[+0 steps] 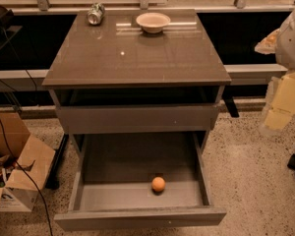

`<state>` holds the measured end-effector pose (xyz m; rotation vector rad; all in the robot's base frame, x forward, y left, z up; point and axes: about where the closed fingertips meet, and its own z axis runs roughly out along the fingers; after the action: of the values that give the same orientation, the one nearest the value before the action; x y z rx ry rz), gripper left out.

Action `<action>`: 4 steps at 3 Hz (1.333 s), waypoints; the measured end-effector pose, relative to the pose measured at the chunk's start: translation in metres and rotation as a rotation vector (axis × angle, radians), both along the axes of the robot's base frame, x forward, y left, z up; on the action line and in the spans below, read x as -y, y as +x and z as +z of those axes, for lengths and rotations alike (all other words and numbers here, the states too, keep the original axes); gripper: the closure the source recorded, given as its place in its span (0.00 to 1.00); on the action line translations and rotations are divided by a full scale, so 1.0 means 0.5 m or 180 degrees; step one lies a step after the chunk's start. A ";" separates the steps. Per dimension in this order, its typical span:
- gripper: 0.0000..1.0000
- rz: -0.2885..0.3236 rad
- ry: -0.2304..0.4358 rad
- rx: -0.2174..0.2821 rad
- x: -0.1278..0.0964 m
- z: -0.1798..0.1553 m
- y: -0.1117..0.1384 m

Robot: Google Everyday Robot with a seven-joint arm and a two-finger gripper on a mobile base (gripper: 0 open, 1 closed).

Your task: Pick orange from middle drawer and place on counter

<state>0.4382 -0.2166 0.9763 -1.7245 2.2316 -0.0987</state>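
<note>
The orange (158, 184) is small and round and lies on the floor of the middle drawer (118, 161), near its front wall and slightly right of centre. The drawer is pulled wide open at the bottom of the grey cabinet. The glossy grey-brown counter (137, 58) forms the cabinet's top. My gripper (285, 100) shows as white and pale yellow parts at the right edge of the view. It is off to the right of the cabinet, above the height of the counter's edge, well away from the orange.
A beige bowl (153, 21) and a tipped metal can (95, 13) sit at the back of the counter. A matching closed drawer front (137, 118) lies above the open drawer. An open cardboard box (19, 166) and cables stand on the speckled floor at left.
</note>
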 end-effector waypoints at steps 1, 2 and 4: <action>0.00 0.0000 0.0001 0.0000 0.000 0.000 0.000; 0.00 0.0060 0.0253 0.0015 -0.017 -0.025 0.007; 0.00 0.0231 0.1257 0.0004 -0.055 -0.133 0.023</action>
<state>0.4497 -0.1891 0.9097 -1.5798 2.0149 0.3349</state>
